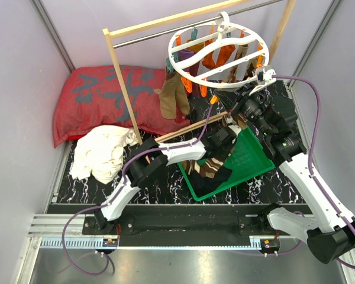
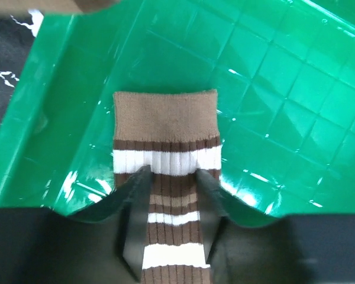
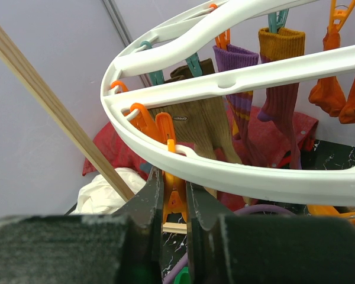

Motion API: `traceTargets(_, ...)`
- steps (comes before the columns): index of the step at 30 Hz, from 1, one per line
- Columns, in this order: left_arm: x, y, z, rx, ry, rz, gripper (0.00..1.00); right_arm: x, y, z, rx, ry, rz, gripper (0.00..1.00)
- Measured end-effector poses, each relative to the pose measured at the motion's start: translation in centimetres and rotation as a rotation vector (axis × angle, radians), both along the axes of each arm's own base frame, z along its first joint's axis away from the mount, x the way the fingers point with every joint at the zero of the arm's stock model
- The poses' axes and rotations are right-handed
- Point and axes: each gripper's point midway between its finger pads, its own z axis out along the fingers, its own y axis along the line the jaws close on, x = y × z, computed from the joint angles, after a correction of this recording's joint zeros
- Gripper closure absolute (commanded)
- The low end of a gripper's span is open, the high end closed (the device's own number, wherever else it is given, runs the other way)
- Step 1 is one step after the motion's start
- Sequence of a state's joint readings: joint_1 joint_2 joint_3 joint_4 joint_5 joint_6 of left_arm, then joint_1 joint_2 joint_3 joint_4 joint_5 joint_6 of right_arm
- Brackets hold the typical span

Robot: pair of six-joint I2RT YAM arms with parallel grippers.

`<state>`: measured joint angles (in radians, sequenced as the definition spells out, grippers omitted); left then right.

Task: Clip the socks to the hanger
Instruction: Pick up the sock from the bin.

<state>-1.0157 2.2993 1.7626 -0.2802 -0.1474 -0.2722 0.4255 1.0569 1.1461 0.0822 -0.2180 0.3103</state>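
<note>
- The striped sock (image 2: 165, 127) lies in the green tray (image 2: 272, 77), under the open fingers (image 2: 136, 192) of the left claw (image 2: 173, 192).
- Its brown cuff is seen just beyond the fingertips, and the rest of it runs back between them.
- More socks (image 1: 210, 168) are heaped in the near part of the tray, under the left arm.
- The right claw (image 3: 173, 204) is closed on an orange clip (image 3: 175, 195), which is fixed just under the white rim of the hanger (image 3: 225, 171).
- A purple sock (image 3: 239, 77) and a brown sock (image 3: 207, 124) are clipped to the hanger beyond that claw.
- From above, the hanger is seen hung on the wooden frame (image 1: 121, 83), with the right claw at its near right edge.
</note>
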Motion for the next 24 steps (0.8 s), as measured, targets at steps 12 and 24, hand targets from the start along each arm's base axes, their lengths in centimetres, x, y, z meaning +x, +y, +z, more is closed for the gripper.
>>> traceTargets(12, -2.5, 2.7, 0.3, -0.016, 0.017, -0.005, 1.0, 0.0, 0.0, 0.0, 0.0, 0.0, 0.0, 0.91)
traceTargets(24, -4.7, 6.7, 14.4, -0.359, -0.194, 0.002, 1.0, 0.0, 0.0, 0.0, -0.001, 0.0, -0.001, 0.91)
